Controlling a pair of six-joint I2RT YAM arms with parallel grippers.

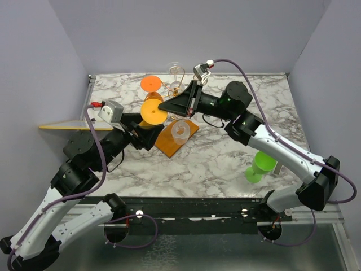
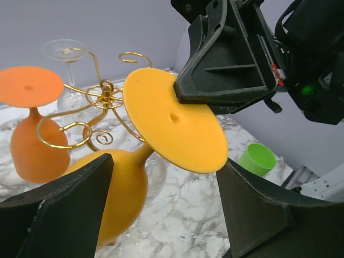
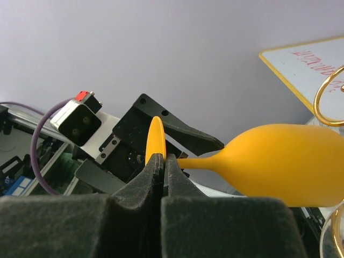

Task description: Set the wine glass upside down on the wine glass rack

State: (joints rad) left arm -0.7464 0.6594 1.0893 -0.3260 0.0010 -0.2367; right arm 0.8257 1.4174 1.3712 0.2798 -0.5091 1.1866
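Note:
A yellow wine glass [image 1: 153, 112] is upside down, foot up and tilted, beside the gold wire wine glass rack [image 2: 105, 97], which stands on its wooden base [image 1: 169, 145]. My right gripper [image 1: 164, 105] is shut on the rim of the glass's foot [image 3: 155, 137]; the bowl [image 3: 290, 164] hangs free past the fingers. My left gripper [image 2: 164, 177] is open, its fingers [image 2: 70, 204] on either side below the foot, with the bowl [image 2: 115, 188] by the left finger. I cannot tell whether the stem sits in a rack arm.
An orange glass [image 1: 150, 83] and a clear glass [image 1: 176, 70] hang upside down on the rack's far arms. Another clear glass [image 1: 180, 131] sits over the base. A green glass [image 1: 259, 165] stands upright on the marble table at the right. A yellow-edged board [image 1: 65, 125] juts in at left.

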